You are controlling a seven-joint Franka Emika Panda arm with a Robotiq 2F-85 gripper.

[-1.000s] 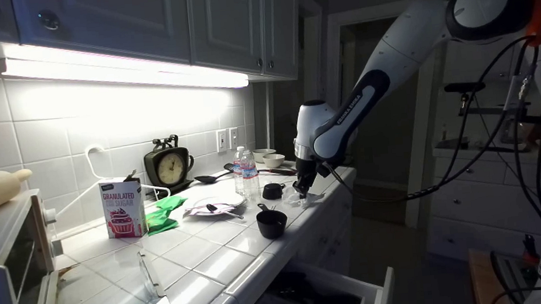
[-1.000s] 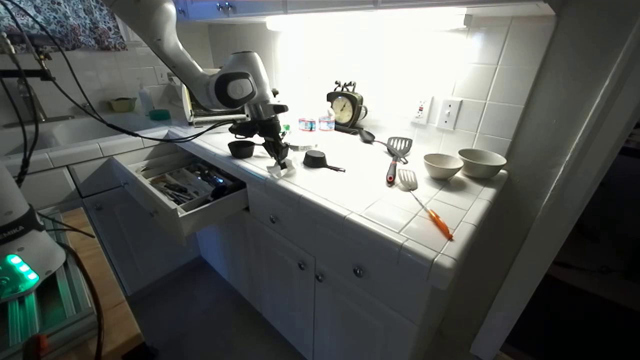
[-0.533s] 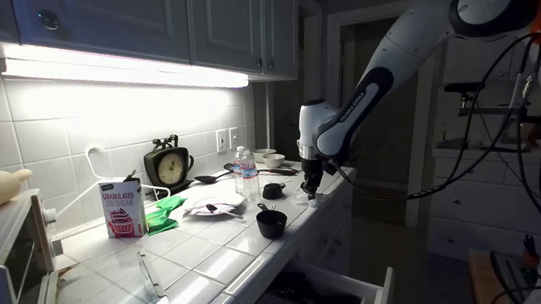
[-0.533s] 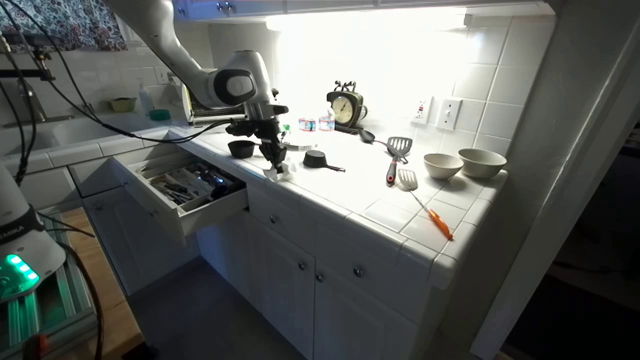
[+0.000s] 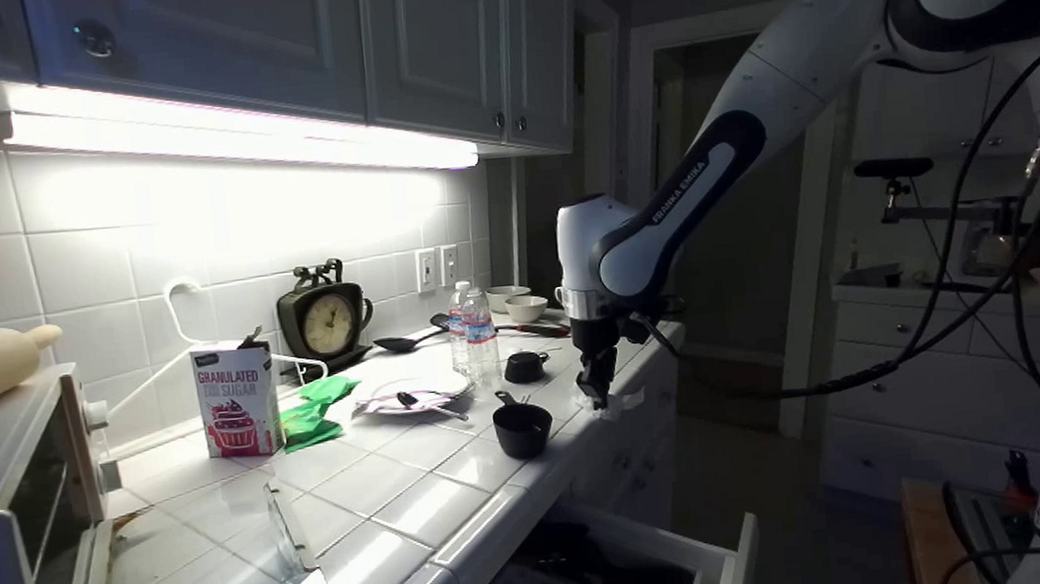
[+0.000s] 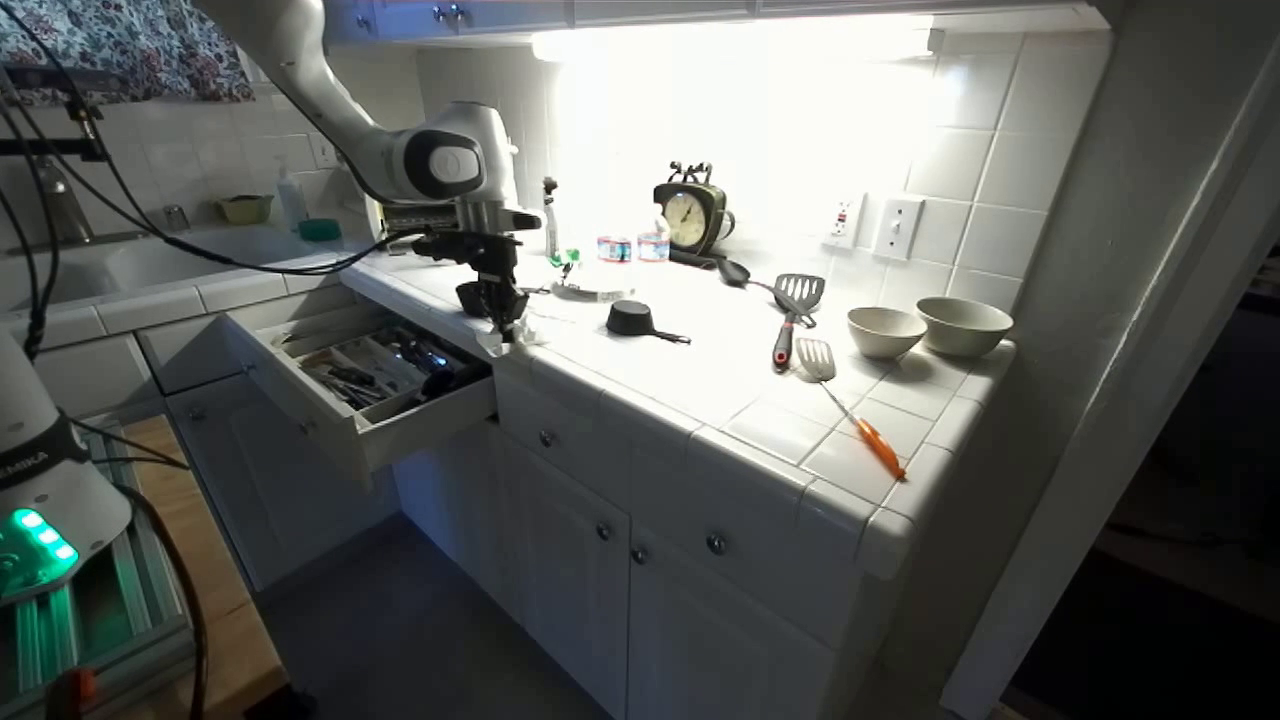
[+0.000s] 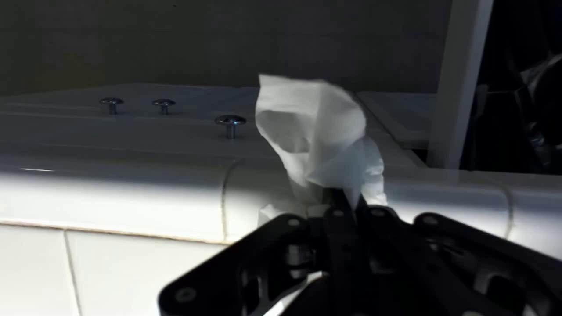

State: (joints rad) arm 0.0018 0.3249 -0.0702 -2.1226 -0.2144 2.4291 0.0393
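Jaws clamped on a crumpled white sheet (image 7: 314,127), folds bulging beyond them, beside the counter edge (image 7: 131,204)

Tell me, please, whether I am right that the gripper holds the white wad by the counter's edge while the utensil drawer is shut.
Not quite: the utensil drawer is open, not shut, as both exterior views show. The gripper does hold the white wad by the counter's edge.
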